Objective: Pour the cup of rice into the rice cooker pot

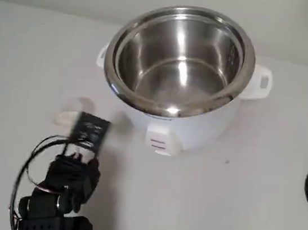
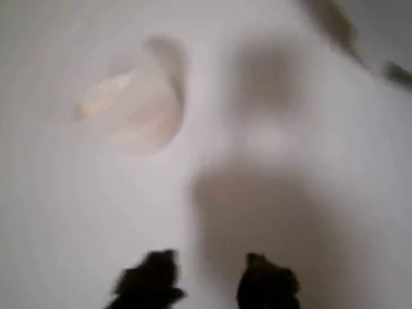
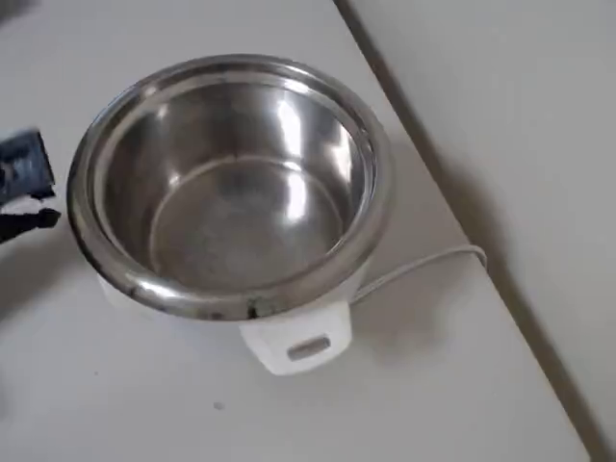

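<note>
Fixed view: your gripper (image 1: 83, 118) is at the left edge, left of the rice cooker pot (image 1: 179, 61).
Fingers: you see them apart, holding nothing.
Cup: on the table (image 1: 244, 206), blurred.
Pot: empty.

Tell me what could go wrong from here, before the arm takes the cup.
1. The cup is blurred and pale against the white table, so the open fingers could close beside it or knock it over, spilling rice.
2. The pot has a high rim; a low pour could hit the rim and scatter grains.
</note>
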`<move>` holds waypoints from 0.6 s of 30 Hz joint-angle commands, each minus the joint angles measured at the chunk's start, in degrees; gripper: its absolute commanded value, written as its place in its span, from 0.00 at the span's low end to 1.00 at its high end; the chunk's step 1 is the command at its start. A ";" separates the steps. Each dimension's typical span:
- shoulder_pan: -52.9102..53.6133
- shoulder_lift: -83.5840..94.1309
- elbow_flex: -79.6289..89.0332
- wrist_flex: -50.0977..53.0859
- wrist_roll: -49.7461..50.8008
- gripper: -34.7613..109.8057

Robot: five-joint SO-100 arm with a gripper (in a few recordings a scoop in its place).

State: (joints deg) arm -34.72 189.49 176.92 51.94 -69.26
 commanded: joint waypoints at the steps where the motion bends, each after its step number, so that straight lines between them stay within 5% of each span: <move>1: -2.99 0.79 0.00 -5.80 -12.39 0.42; 9: -1.23 -19.25 1.05 -34.19 -20.74 0.57; 18: 0.18 -82.44 -5.89 -96.86 -20.39 0.59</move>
State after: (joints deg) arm -35.33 128.67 177.19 -21.62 -89.82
